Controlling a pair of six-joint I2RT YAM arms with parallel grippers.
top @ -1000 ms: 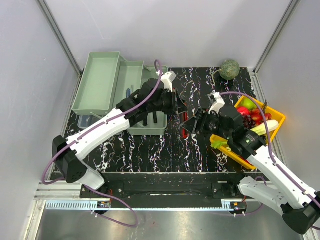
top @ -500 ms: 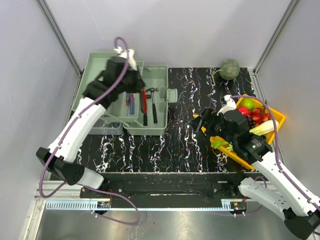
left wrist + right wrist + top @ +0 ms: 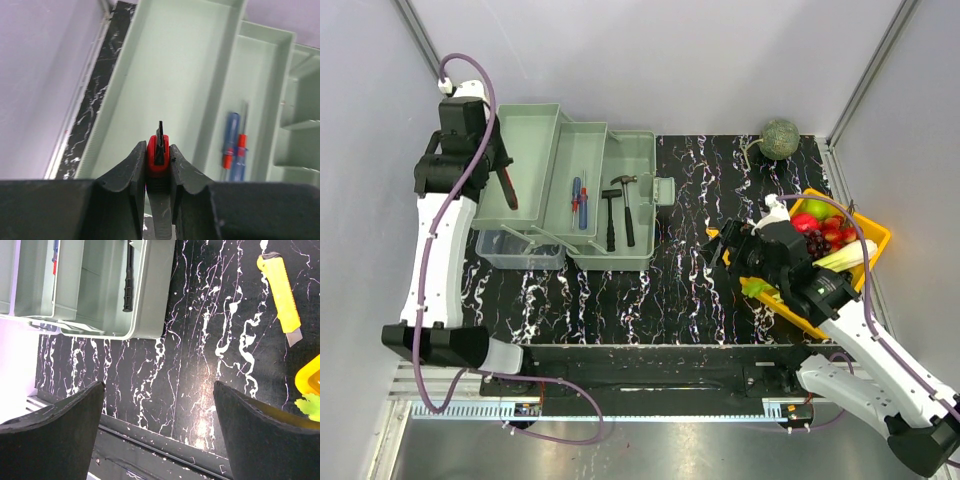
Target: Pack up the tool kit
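the left gripper (image 3: 159,162) was clamped on the red-handled pliers (image 3: 158,150), hanging over the bare floor of the outermost fold-out tray (image 3: 165,65) of the pale grey-green plastic toolbox (image 3: 612,263). the step looked like placing. the next move probably called for lowering and releasing inside the tray walls, away from the red and blue screwdrivers (image 3: 235,147) one tray over. the right gripper (image 3: 159,405) hung wide open and empty over the black marbled table (image 3: 200,365). the yellow utility knife (image 3: 281,287) lay unpacked near the yellow fruit tray (image 3: 309,376).
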